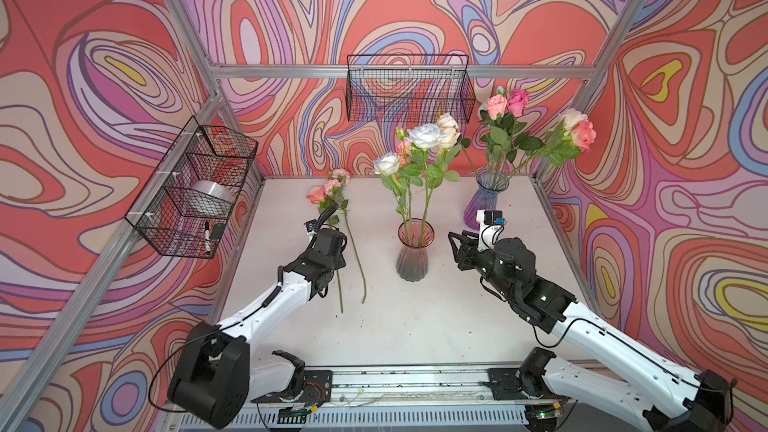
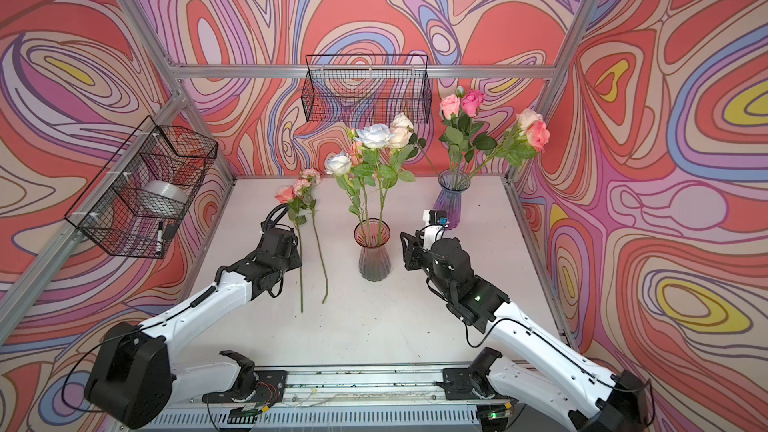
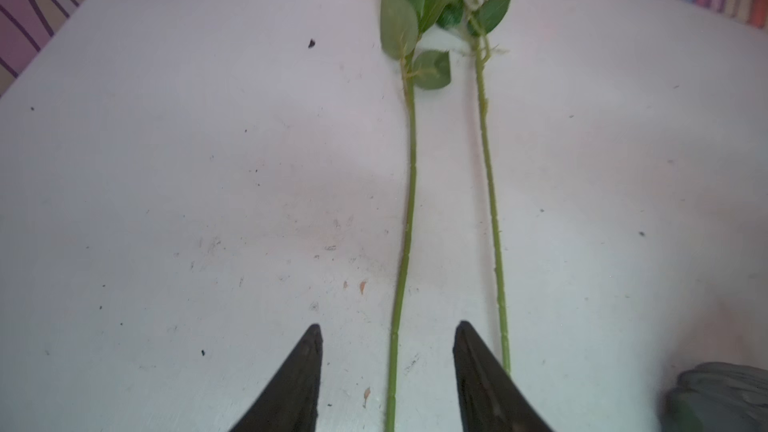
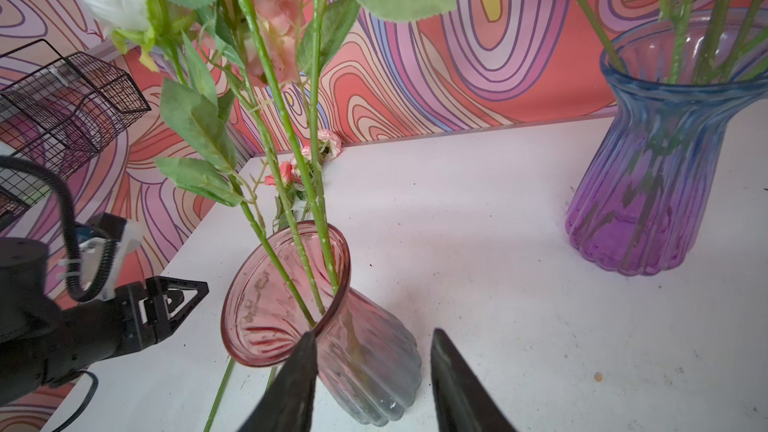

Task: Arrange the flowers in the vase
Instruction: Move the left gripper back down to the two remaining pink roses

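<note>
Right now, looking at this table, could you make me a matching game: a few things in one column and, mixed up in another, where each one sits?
1. pink ribbed glass vase
2. blue-and-purple ribbed glass vase
3. two loose pink long-stemmed flowers
4. silver tape roll

A. lying flat on the white table
B. inside the black wire basket on the side wall
C. standing near the far right corner
D. standing mid-table

Pairs: 1-D, 2-C, 3-A, 4-B
</note>
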You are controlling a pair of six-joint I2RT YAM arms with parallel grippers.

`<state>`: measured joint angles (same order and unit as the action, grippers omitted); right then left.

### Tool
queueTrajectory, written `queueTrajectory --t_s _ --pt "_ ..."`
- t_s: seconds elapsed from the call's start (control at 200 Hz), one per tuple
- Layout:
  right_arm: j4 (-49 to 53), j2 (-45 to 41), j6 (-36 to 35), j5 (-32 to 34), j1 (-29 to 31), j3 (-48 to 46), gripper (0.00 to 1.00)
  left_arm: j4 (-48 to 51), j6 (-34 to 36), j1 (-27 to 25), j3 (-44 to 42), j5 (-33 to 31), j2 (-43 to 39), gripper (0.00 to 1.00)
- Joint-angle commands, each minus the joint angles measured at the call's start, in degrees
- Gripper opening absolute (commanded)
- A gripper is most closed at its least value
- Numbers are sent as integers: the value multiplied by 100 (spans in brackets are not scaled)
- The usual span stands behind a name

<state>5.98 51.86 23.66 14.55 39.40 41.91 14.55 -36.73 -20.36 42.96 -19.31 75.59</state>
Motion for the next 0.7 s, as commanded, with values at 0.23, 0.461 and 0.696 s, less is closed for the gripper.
queueTrajectory --t_s 0.23,0.461,0.696 --pt "-190 -143 50 55 -19 -322 45 1048 671 1074 2503 1443 2490 49" --pt "-366 -99 42 92 -20 -506 45 1731 1084 1147 3683 1528 3635 41" --pt "-544 40 33 39 -19 -561 45 2138 1276 1188 4270 1478 4251 36"
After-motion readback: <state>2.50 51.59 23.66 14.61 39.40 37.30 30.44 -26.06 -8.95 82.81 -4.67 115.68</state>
